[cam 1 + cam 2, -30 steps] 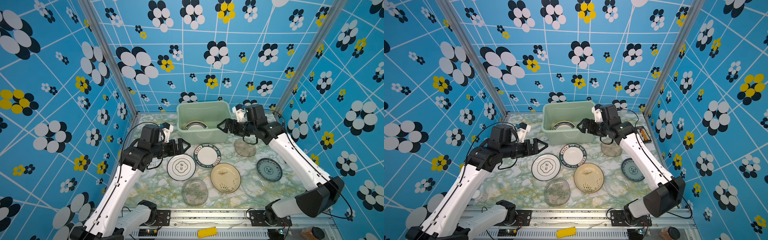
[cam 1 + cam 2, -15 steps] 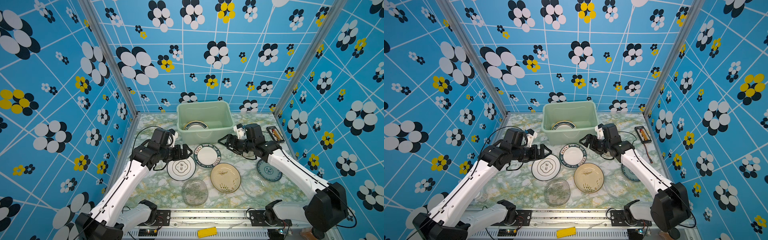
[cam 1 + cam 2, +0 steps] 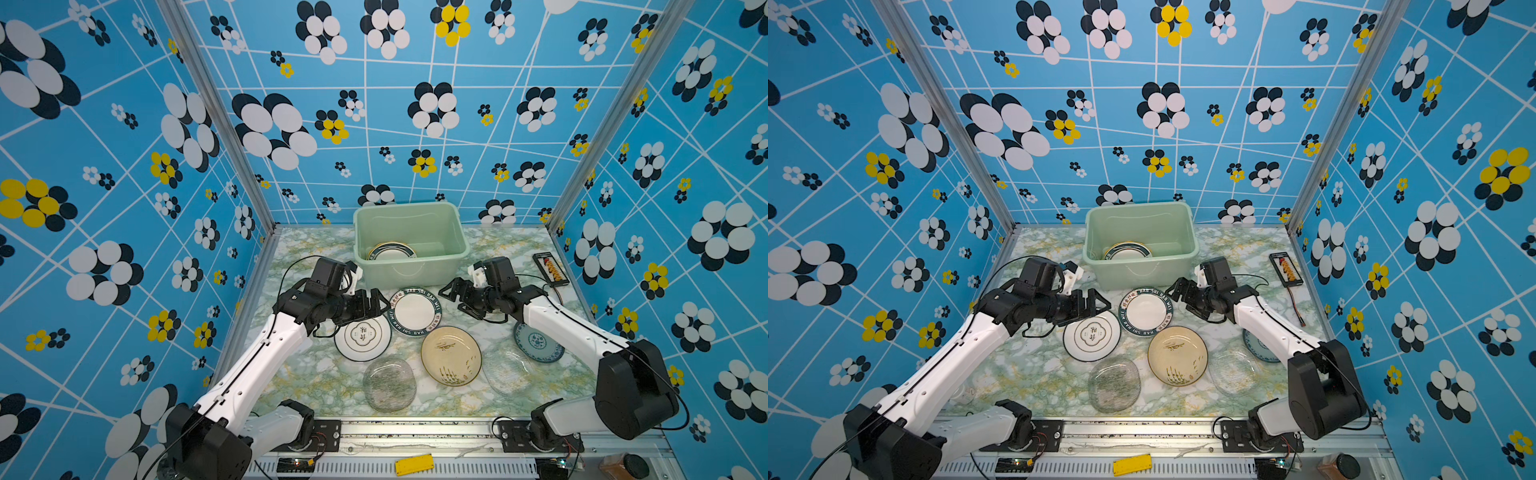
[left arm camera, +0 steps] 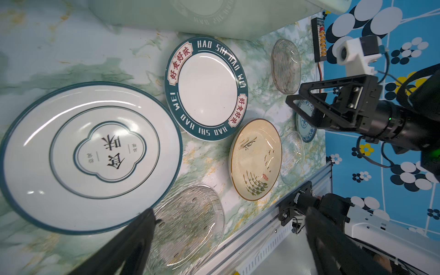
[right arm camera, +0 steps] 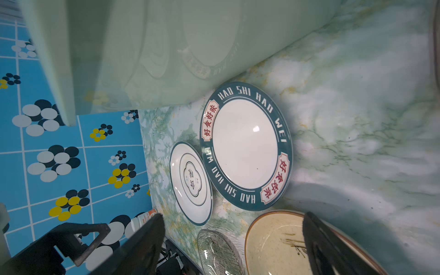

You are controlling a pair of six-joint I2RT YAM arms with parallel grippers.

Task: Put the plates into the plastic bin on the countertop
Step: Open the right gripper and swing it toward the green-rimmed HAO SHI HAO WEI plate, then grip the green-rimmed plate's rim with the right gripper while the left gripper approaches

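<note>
1. Seven plates (image 3: pixel 1177 359) are laid flat on the countertop (image 3: pixel 316 374), a glossy slab veined in white, green and yellow.
2. Two are glazed white with dark teal rims: the emblem plate (image 3: pixel 363 336), marked with a four-lobed outline, and the lettered plate (image 3: pixel 414 311) just beside it.
3. The beige plate (image 3: pixel 451 355) is glossy, with painted grass. The blue-patterned plate (image 3: pixel 540 345) is partly covered by the right arm.
4. Three are glass: the ribbed glass plate (image 3: pixel 390 384), the smoother glass plate (image 3: pixel 509 371) and the smoky glass plate (image 4: pixel 285 66) (seen only from the left wrist).
5. The bin (image 3: pixel 415 274), pale green plastic with rounded corners and a rolled rim, is set at the back of the countertop. One dark-rimmed plate (image 3: pixel 390 251) is seen inside it.
6. The left claw (image 3: pixel 372 305) is spread wide and empty over the far edge of the emblem plate.
7. The right claw (image 3: pixel 453 300) is likewise spread wide and empty, just right of the lettered plate.
</note>
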